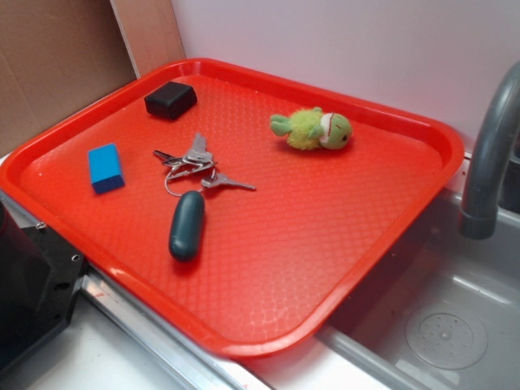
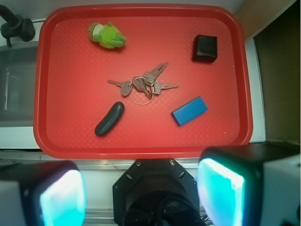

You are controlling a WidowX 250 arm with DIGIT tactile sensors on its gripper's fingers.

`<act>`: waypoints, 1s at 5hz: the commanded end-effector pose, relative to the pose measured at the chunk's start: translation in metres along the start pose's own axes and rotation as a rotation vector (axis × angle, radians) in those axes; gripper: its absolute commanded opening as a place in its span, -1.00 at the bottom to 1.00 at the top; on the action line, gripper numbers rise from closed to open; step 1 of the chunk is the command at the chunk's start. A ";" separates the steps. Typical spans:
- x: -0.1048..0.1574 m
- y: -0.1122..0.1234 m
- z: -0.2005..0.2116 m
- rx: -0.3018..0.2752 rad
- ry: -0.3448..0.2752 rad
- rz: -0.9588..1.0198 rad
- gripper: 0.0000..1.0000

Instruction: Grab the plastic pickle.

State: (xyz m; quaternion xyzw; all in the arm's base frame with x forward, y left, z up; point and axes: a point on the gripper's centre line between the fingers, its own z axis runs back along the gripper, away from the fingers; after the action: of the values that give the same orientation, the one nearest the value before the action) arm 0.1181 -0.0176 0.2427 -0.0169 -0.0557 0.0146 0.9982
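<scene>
Nothing grabbed yet. Pickle [image 2: 109, 118] lying free on the red tray [image 2: 141, 150], at about 7 o'clock from the keys [image 2: 142, 86] in the wrist view, just beside their ring. Claw [image 2: 141, 188] spread wide, empty, well short of the tray (both pads glowing at the frame's bottom). Left to do: approach, descent, closing on it.

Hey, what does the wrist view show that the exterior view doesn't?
Only the wrist view shows the gripper, its fingers spread wide, above the tray's near edge. Only the exterior view shows the sink drain. Both show the red tray holding the plastic pickle, keys, blue block, black box and plush toy.
</scene>
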 end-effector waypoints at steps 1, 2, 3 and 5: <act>0.000 0.000 0.000 0.000 0.000 0.000 1.00; 0.049 0.006 -0.005 0.020 -0.008 0.057 1.00; 0.087 0.022 -0.018 0.077 0.015 0.114 1.00; 0.085 -0.027 -0.053 0.120 0.126 0.200 1.00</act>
State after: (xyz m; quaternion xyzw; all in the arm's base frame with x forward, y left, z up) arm 0.2093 -0.0441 0.1939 0.0396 0.0257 0.1219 0.9914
